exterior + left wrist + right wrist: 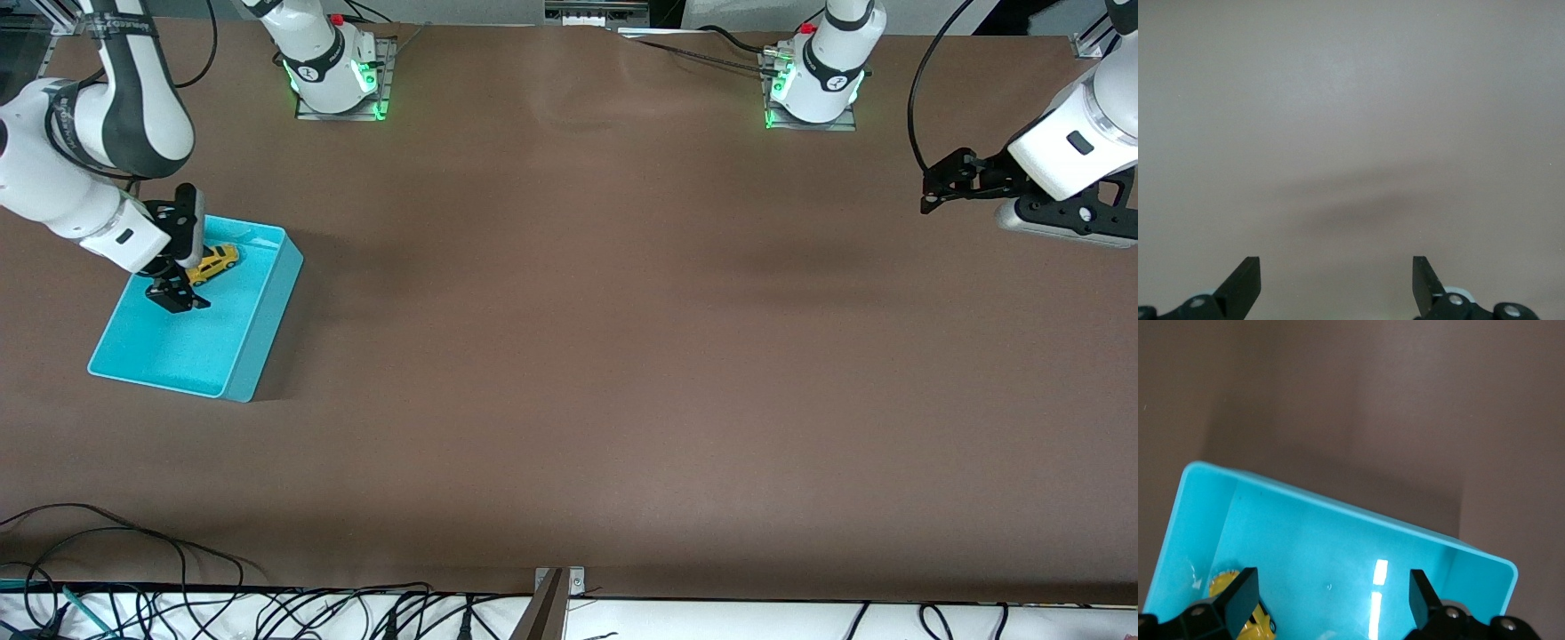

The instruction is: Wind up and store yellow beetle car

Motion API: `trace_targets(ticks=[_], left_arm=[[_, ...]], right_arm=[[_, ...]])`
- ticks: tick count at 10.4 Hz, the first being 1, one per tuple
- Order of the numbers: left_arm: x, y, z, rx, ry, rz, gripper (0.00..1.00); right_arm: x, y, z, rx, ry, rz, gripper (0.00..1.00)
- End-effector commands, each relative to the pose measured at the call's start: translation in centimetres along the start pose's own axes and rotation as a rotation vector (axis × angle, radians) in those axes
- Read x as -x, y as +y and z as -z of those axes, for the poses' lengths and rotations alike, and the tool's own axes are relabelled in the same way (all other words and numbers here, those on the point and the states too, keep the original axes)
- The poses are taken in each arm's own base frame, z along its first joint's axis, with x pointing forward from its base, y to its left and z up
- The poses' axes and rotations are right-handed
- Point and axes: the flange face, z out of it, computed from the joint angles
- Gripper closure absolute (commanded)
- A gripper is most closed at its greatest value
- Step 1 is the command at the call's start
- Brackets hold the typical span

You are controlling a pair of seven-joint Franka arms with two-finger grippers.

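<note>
The yellow beetle car [216, 262] lies inside the turquoise bin [260, 327] at the right arm's end of the table, toward the bin's wall that is farther from the front camera. My right gripper [187, 265] hangs open over the bin, high above the car, holding nothing. In the right wrist view the car [1219, 585] peeks out next to one finger of the right gripper [1331, 588], above the bin's floor [1338, 547]. My left gripper [933, 187] waits open over bare table at the left arm's end. In the left wrist view the left gripper [1337, 275] shows only tabletop between its fingers.
Both arm bases [338, 76] [813, 84] stand along the table's edge farthest from the front camera. Loose black cables [133, 551] trail over the table's edge nearest that camera. Brown tabletop [578, 338] spreads between the bin and the left arm.
</note>
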Motion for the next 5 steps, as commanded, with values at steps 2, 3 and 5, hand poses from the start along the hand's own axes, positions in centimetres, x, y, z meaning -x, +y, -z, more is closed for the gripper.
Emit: trace_targets(ticks=[2, 3, 5], left_arm=[[-0.3, 0.0, 0.7, 0.024, -0.001, 0.004, 0.0], [-0.3, 0.0, 0.7, 0.024, -0.001, 0.005, 0.0], [-0.3, 0.0, 0.7, 0.024, -0.001, 0.004, 0.0]], right_arm=[[-2.4, 1.7, 3.6, 0.02, 0.014, -0.305, 0.0], [-3.7, 2.5, 5.1, 0.014, 0.019, -0.402, 0.0], [-6.0, 4.1, 8.6, -0.006, 0.024, -0.617, 0.0]])
